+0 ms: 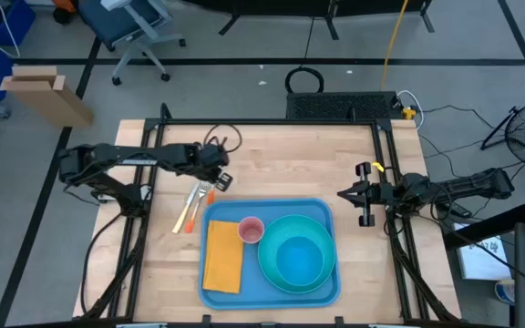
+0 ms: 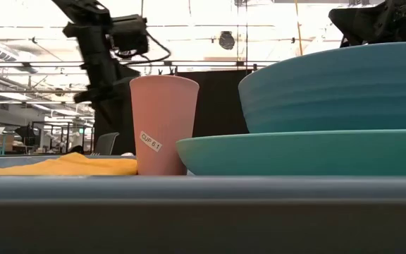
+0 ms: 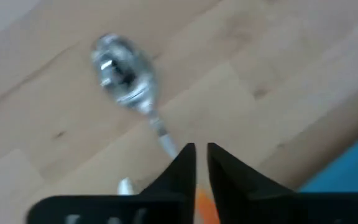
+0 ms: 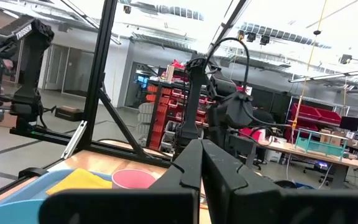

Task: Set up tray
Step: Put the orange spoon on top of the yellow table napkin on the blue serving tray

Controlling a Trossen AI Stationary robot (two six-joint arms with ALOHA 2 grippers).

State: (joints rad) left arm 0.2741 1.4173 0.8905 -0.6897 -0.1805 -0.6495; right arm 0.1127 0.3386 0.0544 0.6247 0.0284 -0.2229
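The blue tray [image 1: 322,211] lies at the table's near middle and holds a yellow napkin [image 1: 223,257], a pink cup [image 1: 251,230] and a blue bowl [image 1: 299,260] on a turquoise plate [image 1: 276,239]. Orange-handled cutlery [image 1: 190,214] lies on the wood left of the tray. My left gripper [image 1: 221,180] is over its far end, nearly shut and empty above a spoon [image 3: 124,70]. My right gripper [image 1: 343,194] is shut and empty at the table's right side, off the tray's far right corner. My left gripper has its two fingers above the spoon where the steel stem [image 3: 166,140] meets the orange handle [image 3: 204,206]. The fingers come from above. The spoon's bowl points away from the fingers. The spoon is on the wood.
A second utensil's steel tip [image 3: 124,185] lies beside the spoon. In the low view the cup [image 2: 163,123], plate [image 2: 309,152] and bowl [image 2: 337,88] stand behind the tray's near rim [image 2: 189,189]. Bare wood lies at the table's far half.
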